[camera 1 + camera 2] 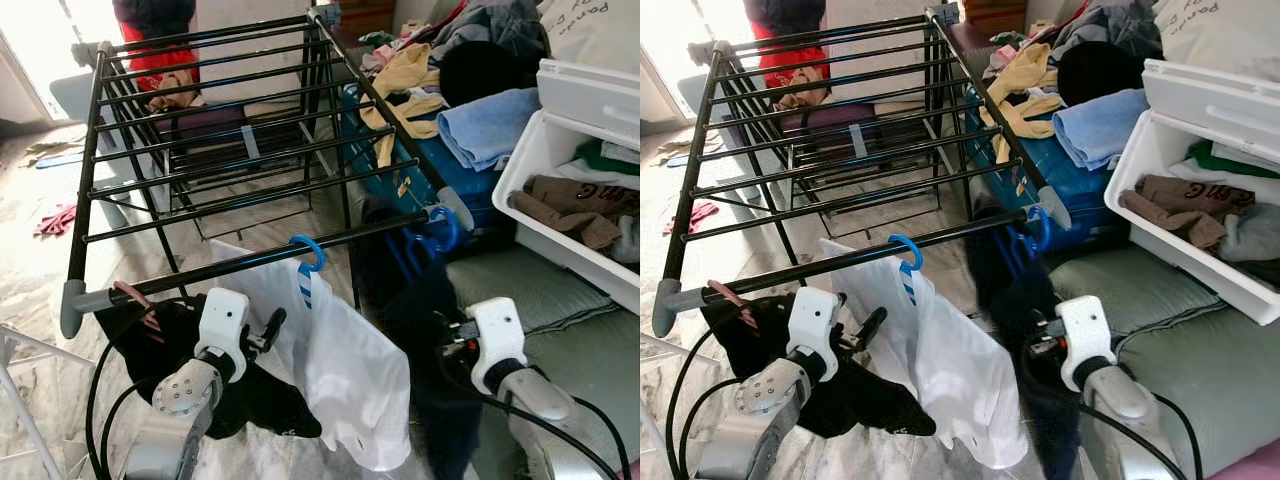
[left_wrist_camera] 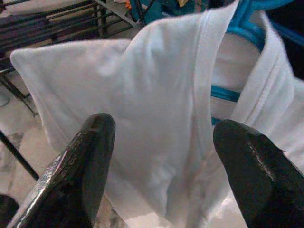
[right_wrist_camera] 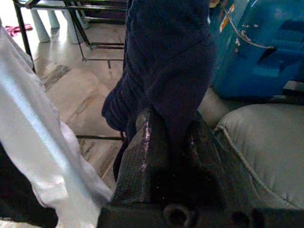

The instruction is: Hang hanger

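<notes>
Drying rack [image 1: 200,150] ahead on the floor [image 1: 40,200]. Three garments along its near rail: one at the left end [image 1: 170,350], shirt [image 1: 340,370] on a hanger [image 1: 308,255] in the middle, sweater [image 1: 420,320] on another hanger [image 1: 440,230] at the right end. Left hand [image 2: 161,156] before the shirt; right hand [image 3: 171,142] closed on the sweater. Right of the rack, suitcase [image 1: 470,190] under heaped clothes [image 1: 490,125], bin [image 1: 580,170] of clothes beyond.

White bin [image 1: 530,160], blue suitcase [image 1: 470,185].

Black drying rack [image 1: 240,150] standing on a marble floor [image 1: 30,220]. Its front rail [image 1: 250,262] carries three hangers: pink [image 1: 135,296], blue [image 1: 310,250] with a white shirt [image 1: 340,360], and blue [image 1: 440,228] with a navy garment [image 3: 166,71].
</notes>
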`<state>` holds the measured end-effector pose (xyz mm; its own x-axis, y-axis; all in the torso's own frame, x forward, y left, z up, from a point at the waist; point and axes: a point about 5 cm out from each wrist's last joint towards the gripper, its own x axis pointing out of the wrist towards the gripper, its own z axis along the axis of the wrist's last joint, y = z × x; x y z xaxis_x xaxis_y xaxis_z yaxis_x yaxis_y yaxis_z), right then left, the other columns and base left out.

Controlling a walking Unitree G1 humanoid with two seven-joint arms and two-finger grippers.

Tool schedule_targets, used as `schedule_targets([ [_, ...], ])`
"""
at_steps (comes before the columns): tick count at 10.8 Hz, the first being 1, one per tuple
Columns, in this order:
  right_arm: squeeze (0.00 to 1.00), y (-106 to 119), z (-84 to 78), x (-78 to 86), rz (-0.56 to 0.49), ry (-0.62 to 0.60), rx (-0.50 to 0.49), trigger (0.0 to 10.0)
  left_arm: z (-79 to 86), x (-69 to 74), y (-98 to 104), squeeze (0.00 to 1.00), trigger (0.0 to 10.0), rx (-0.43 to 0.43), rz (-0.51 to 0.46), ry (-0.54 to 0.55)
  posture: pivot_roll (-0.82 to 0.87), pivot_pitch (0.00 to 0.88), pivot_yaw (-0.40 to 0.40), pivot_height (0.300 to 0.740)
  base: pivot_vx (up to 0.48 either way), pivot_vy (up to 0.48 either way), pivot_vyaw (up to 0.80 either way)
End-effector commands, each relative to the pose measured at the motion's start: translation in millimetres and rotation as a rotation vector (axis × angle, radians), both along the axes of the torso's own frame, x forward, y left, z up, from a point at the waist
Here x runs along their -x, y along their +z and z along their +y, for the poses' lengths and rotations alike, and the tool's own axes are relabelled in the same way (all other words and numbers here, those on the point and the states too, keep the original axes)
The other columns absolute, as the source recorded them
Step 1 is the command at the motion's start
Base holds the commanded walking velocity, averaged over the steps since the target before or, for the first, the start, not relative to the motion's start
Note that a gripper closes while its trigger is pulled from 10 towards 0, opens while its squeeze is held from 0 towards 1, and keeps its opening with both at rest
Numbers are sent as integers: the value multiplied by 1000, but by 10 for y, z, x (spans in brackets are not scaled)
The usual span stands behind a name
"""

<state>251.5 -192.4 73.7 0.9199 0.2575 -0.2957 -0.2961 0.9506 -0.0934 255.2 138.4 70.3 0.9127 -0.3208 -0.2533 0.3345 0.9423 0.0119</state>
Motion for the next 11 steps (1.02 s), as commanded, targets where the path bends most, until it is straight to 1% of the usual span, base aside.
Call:
schedule_targets([
  [1, 0, 32, 73, -5, -8, 21, 4, 10000, 31, -17, -5, 0, 10000, -11, 1, 15, -175, 0, 63, 740, 0, 0, 0],
  [5, 0, 53, 115, -26, 2, 31, 12, 10000, 11, -14, -20, 0, 10000, 1, 7, 8, -179, 0, 58, 740, 0, 0, 0],
  [8, 0, 55, 100, -21, 1, 11, 12, 10000, 15, -15, -20, 0, 10000, 1, 6, 10, -178, 0, 60, 740, -296, 0, 0],
  [9, 0, 52, 110, -21, 2, 12, 11, 10000, 16, -18, -19, 0, 10000, -1, 6, 8, -179, 0, 61, 740, 281, 0, 0],
  [11, 0, 54, 131, -37, -1, 11, 6, 10000, 18, -33, -19, 0, 10000, -1, 7, 4, -177, 0, 65, 740, -354, 0, 0],
])
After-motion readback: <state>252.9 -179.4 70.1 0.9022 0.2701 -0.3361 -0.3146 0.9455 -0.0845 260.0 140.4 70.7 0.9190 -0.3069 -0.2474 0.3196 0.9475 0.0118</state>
